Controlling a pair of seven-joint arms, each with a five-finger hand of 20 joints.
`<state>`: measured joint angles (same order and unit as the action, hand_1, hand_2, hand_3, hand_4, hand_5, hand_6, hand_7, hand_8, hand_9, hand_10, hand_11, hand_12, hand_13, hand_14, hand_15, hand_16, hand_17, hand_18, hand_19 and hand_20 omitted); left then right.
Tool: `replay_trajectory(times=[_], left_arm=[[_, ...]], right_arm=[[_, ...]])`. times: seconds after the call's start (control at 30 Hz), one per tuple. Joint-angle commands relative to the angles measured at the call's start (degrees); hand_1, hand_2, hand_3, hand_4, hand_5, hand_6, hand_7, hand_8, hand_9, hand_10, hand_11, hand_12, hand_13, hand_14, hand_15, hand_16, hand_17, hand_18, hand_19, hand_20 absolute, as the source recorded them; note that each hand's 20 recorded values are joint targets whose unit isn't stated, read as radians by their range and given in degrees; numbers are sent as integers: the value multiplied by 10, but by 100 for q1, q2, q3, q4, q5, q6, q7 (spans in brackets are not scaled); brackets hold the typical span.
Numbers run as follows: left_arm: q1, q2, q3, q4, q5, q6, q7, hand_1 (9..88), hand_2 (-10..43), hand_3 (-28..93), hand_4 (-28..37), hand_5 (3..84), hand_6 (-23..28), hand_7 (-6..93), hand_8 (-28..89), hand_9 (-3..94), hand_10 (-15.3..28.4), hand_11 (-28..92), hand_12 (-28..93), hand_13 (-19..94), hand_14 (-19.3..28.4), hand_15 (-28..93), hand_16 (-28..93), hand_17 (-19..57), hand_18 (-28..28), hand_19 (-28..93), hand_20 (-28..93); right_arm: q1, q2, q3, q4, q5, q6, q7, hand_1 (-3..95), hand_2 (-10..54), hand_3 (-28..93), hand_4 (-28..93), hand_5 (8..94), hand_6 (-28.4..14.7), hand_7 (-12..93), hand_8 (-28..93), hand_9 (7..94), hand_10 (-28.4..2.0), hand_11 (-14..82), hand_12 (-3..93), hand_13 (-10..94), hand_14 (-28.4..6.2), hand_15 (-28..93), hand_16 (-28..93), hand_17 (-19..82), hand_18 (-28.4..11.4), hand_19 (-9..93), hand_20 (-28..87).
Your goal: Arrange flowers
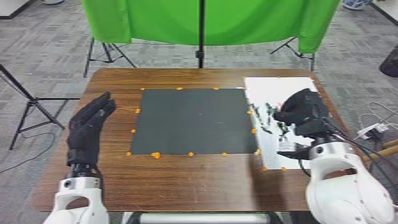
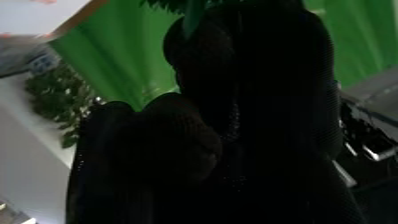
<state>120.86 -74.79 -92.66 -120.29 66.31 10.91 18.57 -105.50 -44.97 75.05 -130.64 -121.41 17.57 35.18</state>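
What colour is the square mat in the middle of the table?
Dark grey; the mat shows best in the head view.

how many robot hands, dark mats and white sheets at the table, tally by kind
Robot hands: 2, the left hand and the right hand
Dark mat: 1
White sheet: 1
Total: 4

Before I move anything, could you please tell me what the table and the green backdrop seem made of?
The table looks like satin-finished wood, or laminate, from its brown grain; the green backdrop seems matte fabric, since it drapes in soft folds.
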Motion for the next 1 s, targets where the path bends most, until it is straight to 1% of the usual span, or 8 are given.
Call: replay_trajectory(times=[0.03, 0.13, 0.2, 0.4, 0.53, 0.63, 0.73, 1.0], left_arm=[[206, -132, -900, 62, -278, -2326, -1131, 275, -76, 654, -175, 419, 20, 93, -46, 392, 115, 98, 136, 283, 150, 109, 45, 14, 136, 27, 179], [271, -102, -891, 107, -42, -2252, -1011, 255, -73, 656, -180, 414, 25, 72, -40, 387, 116, 80, 143, 278, 155, 84, 57, -12, 146, 12, 162], [365, -145, -990, 106, -213, -2276, -1123, 253, -73, 658, -180, 415, 25, 70, -37, 387, 116, 76, 145, 275, 156, 77, 60, -16, 142, 8, 160], [483, -139, -1357, 176, -225, -2968, -1636, 249, -67, 651, -181, 400, 22, 52, -32, 367, 112, 58, 150, 253, 158, 61, 71, -16, 141, 6, 165], [550, -101, -1150, 235, -170, -2315, -1230, 249, -65, 649, -179, 404, 26, 47, -28, 367, 111, 57, 153, 253, 160, 57, 74, -16, 142, 7, 166], [568, 9, -754, 322, -311, -1114, -526, 250, -64, 648, -180, 414, 28, 52, -27, 377, 113, 60, 155, 258, 156, 59, 76, -9, 134, 8, 168], [550, 40, -603, 374, -519, -471, -204, 248, -64, 654, -184, 421, 30, 66, -30, 382, 116, 60, 155, 257, 144, 56, 73, 4, 118, 7, 171], [480, 82, -527, 425, -622, -339, -121, 241, -64, 674, -197, 431, 29, 83, -38, 388, 117, 75, 155, 265, 138, 62, 69, 13, 109, 7, 178]], right_arm=[[1897, -997, -1352, 852, 336, -184, -80, 897, -95, -282, 555, 853, -28, 237, 216, 906, -124, 369, 329, 937, -22, 604, 274, 738, -60, 932, 438], [2382, -1453, -1746, 1274, 395, -305, -7, 895, -95, -277, 554, 850, -29, 241, 215, 904, -125, 375, 325, 937, -20, 603, 275, 738, -60, 932, 439], [2644, -1677, -2014, 1528, 453, -509, 10, 892, -95, -271, 550, 849, -28, 243, 214, 903, -125, 378, 323, 937, -19, 603, 275, 737, -59, 932, 439], [3420, -1833, -3105, 2271, 836, -983, 152, 887, -95, -259, 544, 844, -28, 251, 210, 898, -126, 385, 318, 937, -18, 602, 278, 736, -58, 932, 442], [3674, -2058, -3459, 2641, 1105, -1082, 168, 881, -95, -248, 537, 842, -28, 255, 207, 896, -126, 389, 316, 937, -19, 600, 279, 735, -58, 932, 445], [3835, -2206, -3634, 2861, 1202, -1054, 163, 873, -95, -223, 520, 840, -28, 258, 203, 895, -127, 392, 310, 937, -19, 600, 281, 735, -58, 932, 445], [3932, -2330, -3762, 3036, 1205, -1085, 177, 871, -95, -219, 518, 839, -29, 259, 201, 894, -126, 393, 309, 937, -19, 599, 281, 735, -56, 932, 444], [4172, -2621, -4185, 3576, 1125, -608, -91, 864, -95, -227, 541, 837, -32, 263, 199, 896, -127, 390, 307, 937, -19, 598, 278, 736, -54, 932, 437]])
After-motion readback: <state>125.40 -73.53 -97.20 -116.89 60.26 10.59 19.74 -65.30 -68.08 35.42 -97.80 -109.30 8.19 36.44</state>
